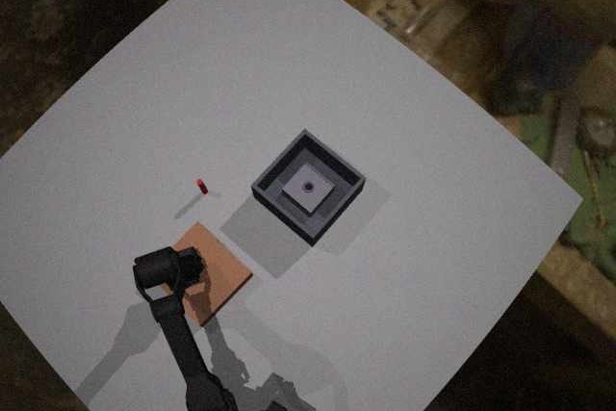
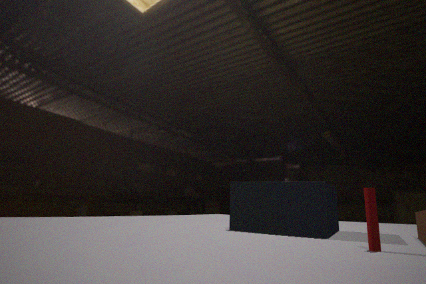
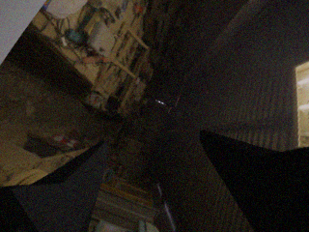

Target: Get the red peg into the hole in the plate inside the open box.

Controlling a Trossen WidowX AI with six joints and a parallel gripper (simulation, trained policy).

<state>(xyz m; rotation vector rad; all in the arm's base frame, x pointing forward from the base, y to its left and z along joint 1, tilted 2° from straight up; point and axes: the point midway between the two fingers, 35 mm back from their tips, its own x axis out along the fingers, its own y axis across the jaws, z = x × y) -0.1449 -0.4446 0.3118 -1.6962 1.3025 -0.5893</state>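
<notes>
- Claw (image 1: pixel 192 265) (image 3: pixel 154 140): open, fingers wide apart, nothing between them. Wrist view faces the room, only a table corner showing, so probably not lined up for a grasp.
- Orange slab (image 1: pixel 224 267) (image 2: pixel 420 226): up from the claw in top view; purpose unclear, maybe just a bystander.
- Red peg (image 1: pixel 201 186) (image 2: pixel 371 219): up from the claw in top view, well apart from it, standing on end on the table (image 1: pixel 149 122) (image 2: pixel 120 246) (image 3: pixel 10 29). Upright likely suits a side pinch, then a straight drop.
- Open box (image 1: pixel 278 158) (image 2: pixel 281 208): up and right of the claw; open top presumably leaves room to lower the peg. Plate (image 1: pixel 295 188) inside, hole facing up, unfilled.
- Peg looks: slim, plain red, round, flat-topped; slight lean in exterior view, maybe lens.
</notes>
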